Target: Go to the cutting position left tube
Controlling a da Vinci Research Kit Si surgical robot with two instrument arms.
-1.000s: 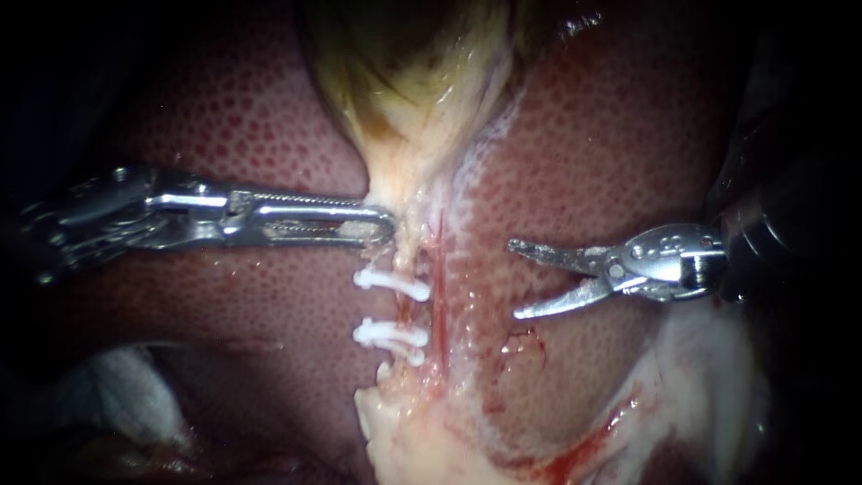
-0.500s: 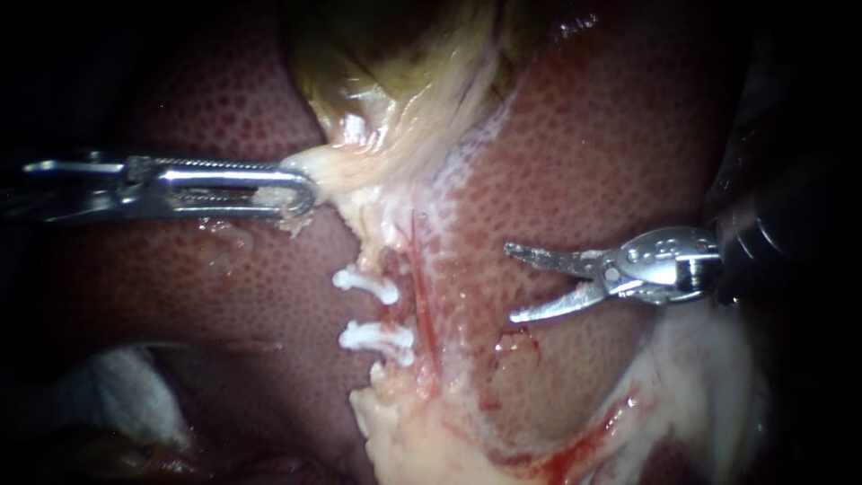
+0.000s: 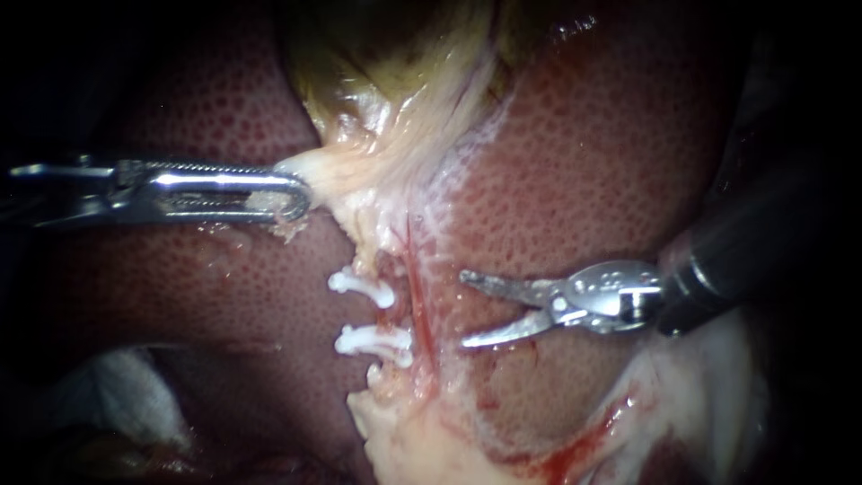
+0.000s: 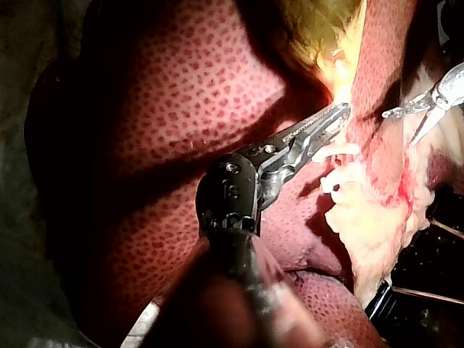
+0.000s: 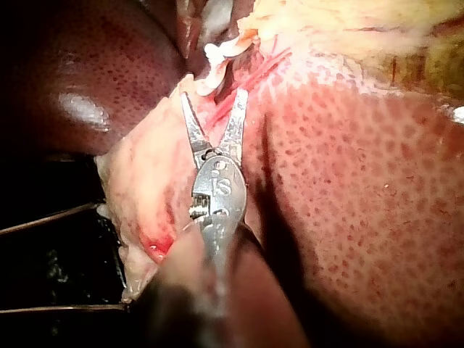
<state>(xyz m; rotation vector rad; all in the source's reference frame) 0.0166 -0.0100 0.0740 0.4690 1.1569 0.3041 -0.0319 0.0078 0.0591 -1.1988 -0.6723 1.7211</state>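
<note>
Right end effector (image 3: pixel 463 310) open, just beside red tube (image 3: pixel 419 316).

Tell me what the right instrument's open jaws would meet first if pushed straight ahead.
The silver right instrument would probably meet the thin red tube first, short of the two white clips; depth is unclear.

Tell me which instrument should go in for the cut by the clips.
Right. The right instrument has open jaws aimed at the clips, close by; the left instrument is shut on the gallbladder.
</note>
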